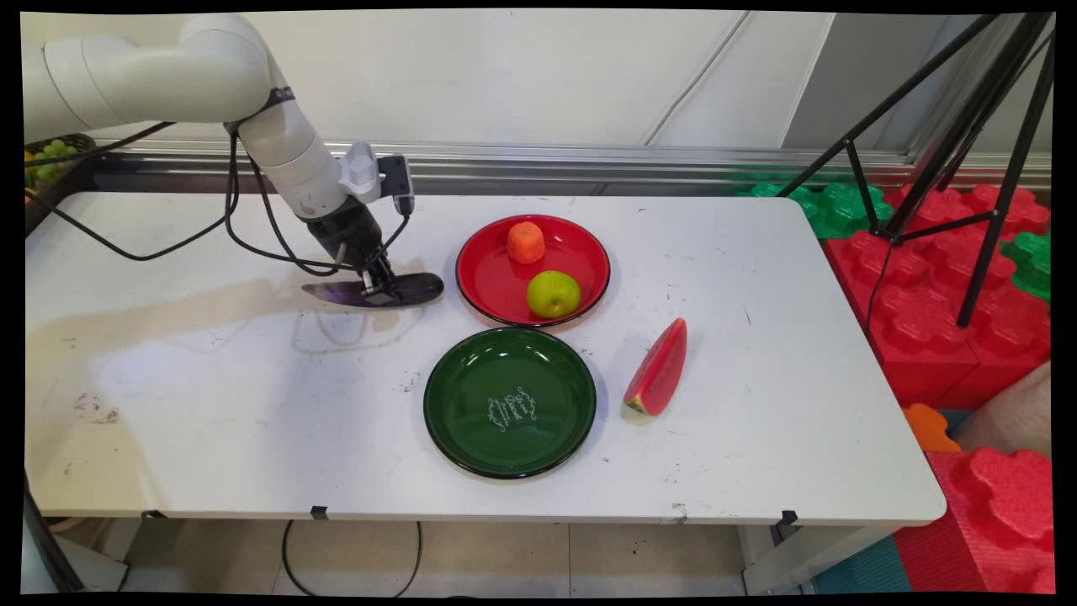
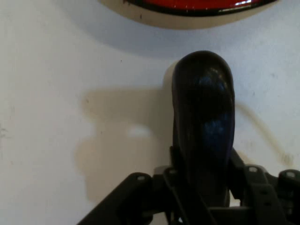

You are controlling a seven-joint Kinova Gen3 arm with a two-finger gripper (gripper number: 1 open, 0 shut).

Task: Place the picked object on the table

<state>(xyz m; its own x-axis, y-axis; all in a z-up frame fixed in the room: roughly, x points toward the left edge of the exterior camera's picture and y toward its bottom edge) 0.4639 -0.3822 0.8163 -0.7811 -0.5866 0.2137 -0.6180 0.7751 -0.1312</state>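
Observation:
A dark eggplant lies on the white table (image 1: 210,404), left of the red plate. My gripper (image 1: 379,290) is down at the eggplant and shut on it, the fingers pressed against both sides. The red plate (image 1: 505,282) holds an orange fruit (image 1: 526,241) and a green apple (image 1: 553,294); its rim (image 2: 197,7) shows at the top of the hand view. A green plate (image 1: 471,404) sits in front of it, and a watermelon slice (image 1: 658,369) lies to its right.
Black cables (image 1: 252,236) hang from the arm over the table's left part. A black tripod (image 1: 968,168) stands over red and green foam blocks (image 1: 942,278) right of the table. A basket of grapes (image 1: 46,160) sits at the far left.

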